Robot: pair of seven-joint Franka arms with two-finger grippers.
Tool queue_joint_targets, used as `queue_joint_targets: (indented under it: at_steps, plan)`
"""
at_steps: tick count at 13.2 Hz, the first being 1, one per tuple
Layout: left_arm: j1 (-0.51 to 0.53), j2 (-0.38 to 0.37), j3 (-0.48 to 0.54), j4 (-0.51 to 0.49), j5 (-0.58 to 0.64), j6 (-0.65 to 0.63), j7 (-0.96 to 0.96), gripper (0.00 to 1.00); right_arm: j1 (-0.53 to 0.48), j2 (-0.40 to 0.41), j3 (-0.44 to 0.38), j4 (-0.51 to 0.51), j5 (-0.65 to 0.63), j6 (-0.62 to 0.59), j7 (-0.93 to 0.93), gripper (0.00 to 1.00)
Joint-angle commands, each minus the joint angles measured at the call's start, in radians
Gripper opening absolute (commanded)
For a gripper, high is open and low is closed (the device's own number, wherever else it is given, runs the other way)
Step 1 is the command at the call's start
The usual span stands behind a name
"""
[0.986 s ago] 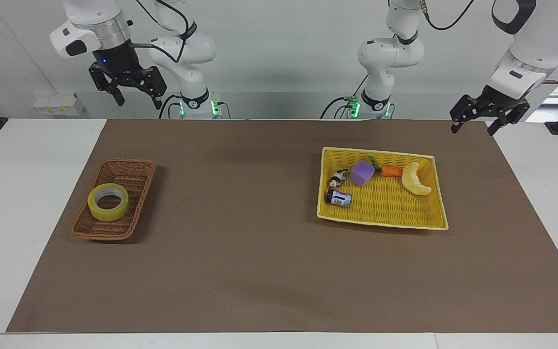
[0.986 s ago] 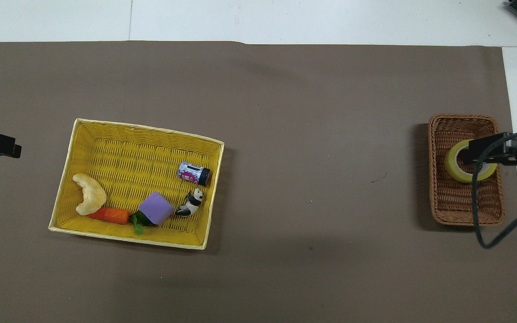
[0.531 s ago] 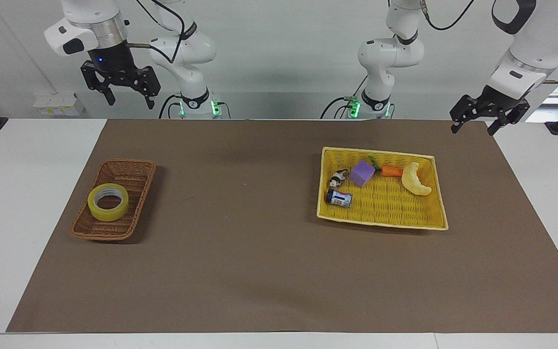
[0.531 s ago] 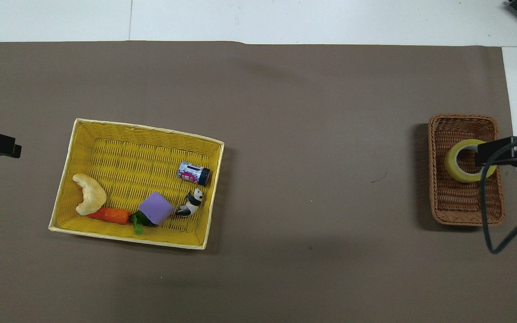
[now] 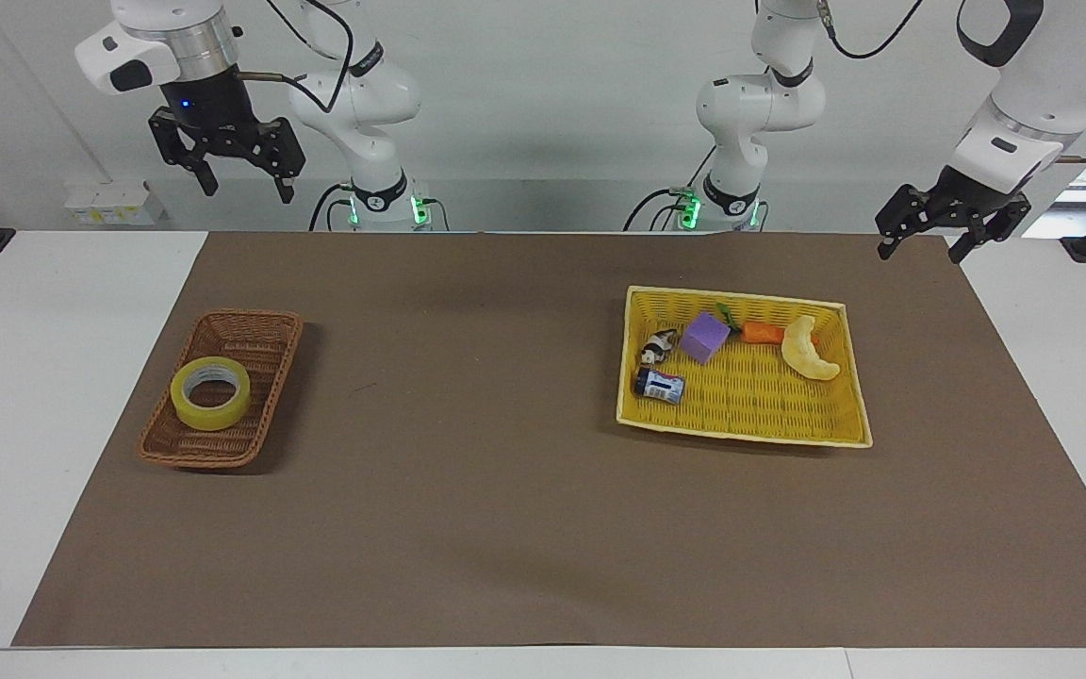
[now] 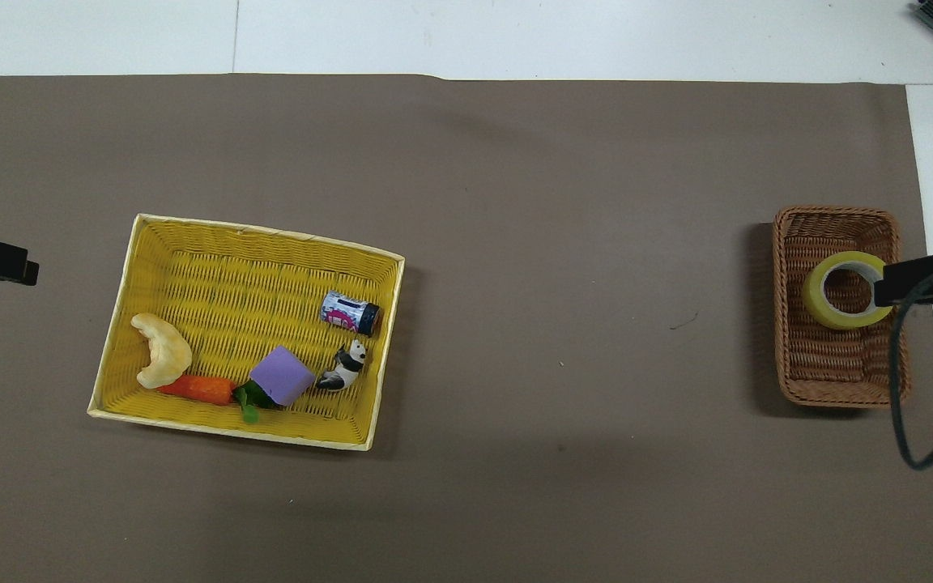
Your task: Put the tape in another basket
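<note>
The tape lies flat in the brown wicker basket at the right arm's end of the tabletop, well below the right tool, which hangs high with its fingers spread, released and empty. The left tool hangs released, fingers apart, over the brown mat's edge near the yellow basket, which holds small toys.

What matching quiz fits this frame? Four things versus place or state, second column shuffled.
1. translucent yellow tape roll
2. purple foam cube
3. right gripper
4. left gripper

A. open, raised at the left arm's end of the table
B. in the brown wicker basket
C. open, raised at the right arm's end
D. in the yellow woven basket

Pairs: 1-B, 2-D, 3-C, 4-A
</note>
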Motion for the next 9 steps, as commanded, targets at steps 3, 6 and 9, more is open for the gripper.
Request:
queue_joint_targets:
  at_steps: [3,6,9]
  plan:
    - [-0.001,-0.003,0.001,0.012,0.019,-0.015,0.013,1.0,-0.019,-0.018,0.0,-0.015,0.023,0.006,-0.036,1.0]
    - [-0.001,-0.003,0.001,0.012,0.019,-0.015,0.013,1.0,-0.036,-0.026,-0.004,-0.032,0.01,0.004,-0.131,1.0]
    - [-0.001,-0.003,0.001,0.01,0.019,-0.015,0.013,1.0,-0.042,-0.026,-0.006,-0.041,0.01,0.004,-0.123,1.0]
